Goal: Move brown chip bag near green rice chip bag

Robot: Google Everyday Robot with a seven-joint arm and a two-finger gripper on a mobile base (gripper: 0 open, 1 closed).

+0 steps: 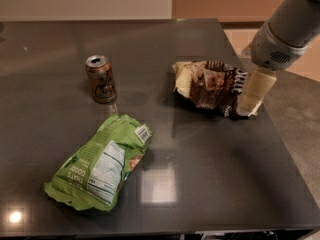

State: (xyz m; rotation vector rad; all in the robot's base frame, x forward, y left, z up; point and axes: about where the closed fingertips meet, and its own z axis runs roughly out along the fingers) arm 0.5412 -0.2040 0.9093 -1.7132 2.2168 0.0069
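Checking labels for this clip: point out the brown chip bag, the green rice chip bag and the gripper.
brown chip bag (210, 86): camera view, crumpled middle.
green rice chip bag (105, 168): camera view, white nutrition panel.
gripper (248, 105): camera view, tip, at the brown chip bag's right end.

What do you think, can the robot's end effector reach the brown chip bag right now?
Probably yes. The end effector is right at the brown chip bag's right end, with nothing between them. The soda can and the green rice chip bag lie well off to the left.
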